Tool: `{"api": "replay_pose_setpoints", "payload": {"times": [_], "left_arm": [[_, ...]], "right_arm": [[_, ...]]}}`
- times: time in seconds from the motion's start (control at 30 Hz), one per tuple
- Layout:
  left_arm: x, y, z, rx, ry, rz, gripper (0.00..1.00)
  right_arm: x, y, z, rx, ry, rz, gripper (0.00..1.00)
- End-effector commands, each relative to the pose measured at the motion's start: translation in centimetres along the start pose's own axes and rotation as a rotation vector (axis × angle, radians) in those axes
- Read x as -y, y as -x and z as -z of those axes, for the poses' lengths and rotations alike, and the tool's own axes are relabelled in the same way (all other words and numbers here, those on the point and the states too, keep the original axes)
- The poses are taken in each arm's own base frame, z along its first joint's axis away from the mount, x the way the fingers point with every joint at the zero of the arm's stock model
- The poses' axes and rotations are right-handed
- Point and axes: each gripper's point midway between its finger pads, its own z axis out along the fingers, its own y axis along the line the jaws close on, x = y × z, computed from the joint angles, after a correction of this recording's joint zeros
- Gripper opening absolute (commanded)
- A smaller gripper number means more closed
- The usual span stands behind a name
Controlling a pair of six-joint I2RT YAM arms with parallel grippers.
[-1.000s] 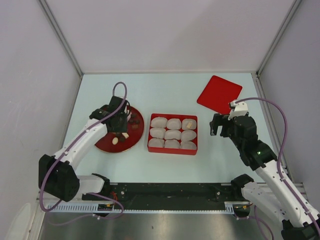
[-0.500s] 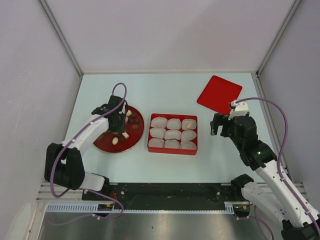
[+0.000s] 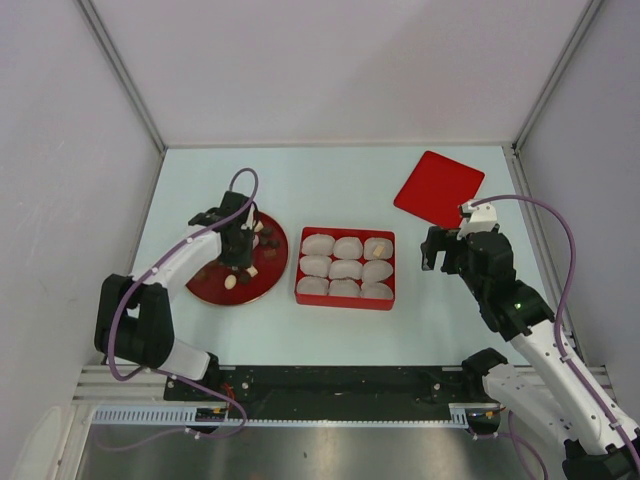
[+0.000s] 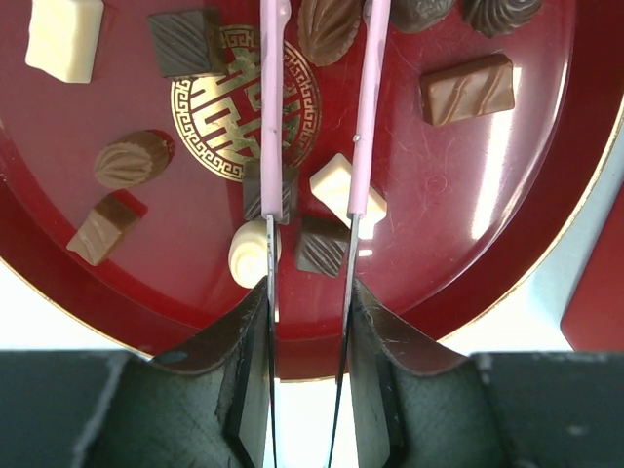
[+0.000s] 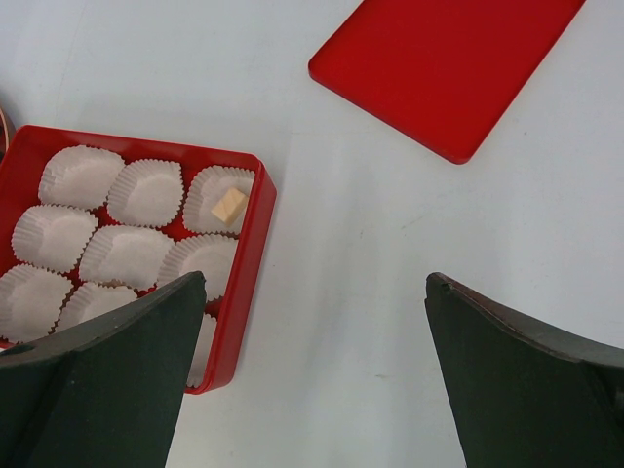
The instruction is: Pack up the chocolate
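The chocolate, several dark, milk and cream pieces, lies on a round red plate [image 4: 468, 224] at the table's left [image 3: 205, 285]. My left gripper [image 4: 307, 292] hangs over that plate [image 3: 238, 248], shut on thin pink-handled tongs [image 4: 366, 117] whose two arms stand apart. A brown leaf-shaped piece [image 4: 327, 29] sits between the arms near the top edge; the tongs' tips are out of view. A cream cube [image 4: 346, 188] and a dark striped piece [image 4: 320, 244] lie under the arms. One tan chocolate [image 5: 229, 206] rests in the far right cup of the red box [image 3: 346, 299]. My right gripper [image 5: 314, 283] stands open beside the box.
The red box [image 5: 244, 283] holds several white paper cups. A flat red lid [image 3: 438, 188] lies at the back right, also in the right wrist view [image 5: 458, 58]. Grey walls close in the table on three sides.
The left arm's lower links have swung to the right while its gripper stays over the plate with the tongs. The right arm has not moved.
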Motion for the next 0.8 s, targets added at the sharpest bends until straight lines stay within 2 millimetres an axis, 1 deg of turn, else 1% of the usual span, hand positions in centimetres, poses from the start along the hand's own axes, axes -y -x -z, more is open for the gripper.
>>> {"api": "replay_pose_setpoints", "payload": {"times": [0.0, 0.03, 0.07, 0.13, 0.17, 0.3, 0.33, 0.4, 0.43, 0.57, 0.63, 0.67, 0.77], "left_arm": [[0.2, 0.5, -0.1, 0.006, -0.020, -0.010, 0.34], [0.2, 0.3, -0.1, -0.004, -0.020, -0.008, 0.33], [0.2, 0.2, -0.1, -0.009, -0.022, -0.005, 0.29], [0.2, 0.1, 0.3, -0.007, -0.022, -0.001, 0.23], [-0.1, 0.0, 0.5, -0.007, -0.011, 0.002, 0.22], [-0.7, 0.4, 2.0, 0.026, 0.004, 0.007, 0.13], [-0.7, 0.7, 2.7, 0.047, 0.001, 0.009, 0.12], [-0.9, 0.9, 3.5, 0.062, 0.003, 0.013, 0.08], [-1.0, 1.2, 4.2, 0.084, -0.002, 0.016, 0.05], [-1.1, 2.0, 6.0, 0.140, -0.012, 0.022, 0.02], [-0.7, 2.3, 6.8, 0.160, -0.038, 0.020, 0.02], [-0.4, 2.5, 7.3, 0.178, -0.054, 0.016, 0.02], [1.3, 3.3, 9.0, 0.233, -0.117, -0.009, 0.01]], "right_arm": [[0.2, 0.9, 0.0, 0.032, -0.013, -0.004, 1.00], [0.2, 0.9, 0.0, 0.033, -0.012, -0.005, 1.00], [0.2, 1.0, 0.0, 0.035, -0.012, -0.005, 1.00], [0.2, 1.0, 0.1, 0.038, -0.013, -0.004, 1.00], [0.2, 1.0, 0.1, 0.040, -0.013, -0.003, 1.00], [0.3, 1.1, 0.2, 0.043, -0.014, -0.005, 1.00], [0.2, 1.1, 0.2, 0.042, -0.011, -0.007, 1.00], [0.1, 1.2, 0.2, 0.044, -0.005, -0.008, 1.00], [0.1, 1.1, 0.2, 0.044, -0.002, -0.008, 1.00], [0.0, 1.3, 0.3, 0.050, 0.004, -0.009, 1.00], [-0.1, 1.3, 0.4, 0.053, 0.006, -0.011, 1.00], [-0.1, 1.4, 0.5, 0.057, 0.008, -0.012, 1.00], [0.0, 1.4, 0.5, 0.058, 0.004, -0.014, 1.00]]}}
